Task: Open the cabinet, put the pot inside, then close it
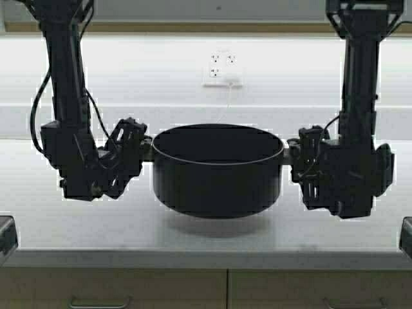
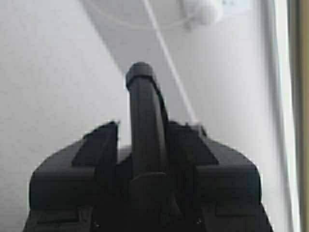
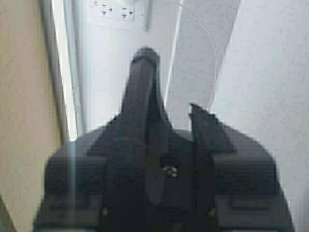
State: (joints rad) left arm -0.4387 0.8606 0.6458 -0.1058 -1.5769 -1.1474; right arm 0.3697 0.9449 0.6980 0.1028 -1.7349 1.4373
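Observation:
The wide black pot (image 1: 217,174) hangs level a little above the white countertop (image 1: 77,225), with its shadow under it. My left gripper (image 1: 143,149) is shut on the pot's left loop handle. My right gripper (image 1: 293,154) is shut on the right loop handle. In the left wrist view the black handle (image 2: 145,121) stands between the jaws of the left gripper (image 2: 150,133). In the right wrist view the other handle (image 3: 141,96) stands in the right gripper (image 3: 159,125). The cabinet fronts are in view along the bottom; a tan strip (image 1: 193,28) shows along the top.
A wall outlet (image 1: 223,69) with a white plug and cord is behind the pot. Drawer fronts with horizontal pulls (image 1: 100,301) run below the counter's front edge. Dark objects sit at the left edge (image 1: 5,237) and right edge (image 1: 407,237).

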